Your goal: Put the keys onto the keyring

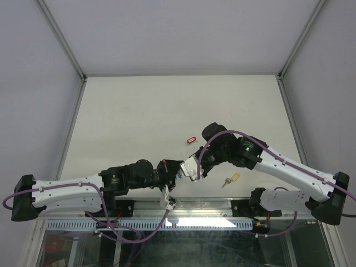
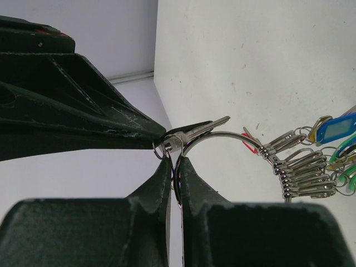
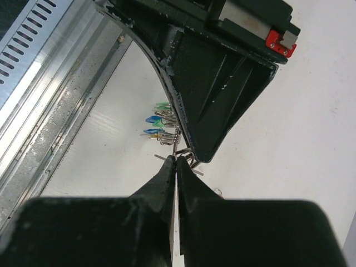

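Note:
In the left wrist view my left gripper point(image 2: 176, 164) is shut on the thin wire of the keyring point(image 2: 222, 133). The ring arcs to the right, where several keys point(image 2: 303, 164) with blue, green and yellow heads hang from it. My right gripper point(image 2: 162, 135) comes in from the left. It is shut on a silver key point(image 2: 208, 127) whose blade lies across the ring beside my left fingertips. In the right wrist view my right gripper point(image 3: 177, 158) is shut just under the left gripper's fingers point(image 3: 217, 94). From above, both grippers point(image 1: 177, 171) meet tip to tip over the near table.
A yellow-headed key point(image 1: 231, 179) lies loose on the table right of the grippers. A small red loop point(image 1: 191, 139) lies beyond them. The metal rail point(image 1: 183, 208) runs along the near edge below the arms. Enclosure walls point(image 1: 67, 50) bound the white table.

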Action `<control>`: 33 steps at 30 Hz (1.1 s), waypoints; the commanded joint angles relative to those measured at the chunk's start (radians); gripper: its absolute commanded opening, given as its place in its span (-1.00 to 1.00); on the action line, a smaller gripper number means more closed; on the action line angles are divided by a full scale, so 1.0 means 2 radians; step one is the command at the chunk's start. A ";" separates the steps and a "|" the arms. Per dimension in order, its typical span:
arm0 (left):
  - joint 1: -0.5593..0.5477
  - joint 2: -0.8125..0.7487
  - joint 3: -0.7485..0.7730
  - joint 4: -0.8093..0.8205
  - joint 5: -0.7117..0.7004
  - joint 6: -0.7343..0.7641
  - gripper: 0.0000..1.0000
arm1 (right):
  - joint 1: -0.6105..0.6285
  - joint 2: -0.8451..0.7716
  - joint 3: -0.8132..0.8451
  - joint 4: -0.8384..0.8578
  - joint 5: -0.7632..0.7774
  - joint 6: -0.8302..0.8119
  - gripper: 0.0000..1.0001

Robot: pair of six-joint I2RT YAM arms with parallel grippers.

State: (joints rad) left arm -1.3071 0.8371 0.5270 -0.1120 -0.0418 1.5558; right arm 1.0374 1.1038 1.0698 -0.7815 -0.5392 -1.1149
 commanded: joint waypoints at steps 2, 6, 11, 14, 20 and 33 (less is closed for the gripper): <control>0.003 -0.015 0.022 0.067 0.013 0.007 -1.00 | 0.009 0.001 0.004 -0.015 -0.020 0.021 -1.00; 0.003 -0.014 0.021 0.067 0.008 0.009 -1.00 | 0.010 -0.005 0.006 -0.016 -0.022 0.027 -1.00; 0.003 -0.015 0.021 0.067 0.001 0.006 -1.00 | 0.014 -0.009 0.007 -0.026 -0.021 0.034 -1.00; 0.003 -0.015 0.021 0.067 -0.004 0.005 -1.00 | 0.017 -0.012 0.004 -0.029 -0.022 0.040 -1.00; 0.003 -0.012 0.022 0.067 -0.012 0.003 -1.00 | 0.025 -0.015 0.003 -0.028 -0.022 0.052 -1.00; 0.003 -0.015 0.016 0.071 -0.029 0.002 -1.00 | 0.028 -0.049 -0.026 0.025 0.060 0.135 -1.00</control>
State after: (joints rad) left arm -1.3071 0.8352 0.5270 -0.0593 -0.0799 1.5562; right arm 1.0901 1.0519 1.0317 -0.8192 -0.5129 -0.9642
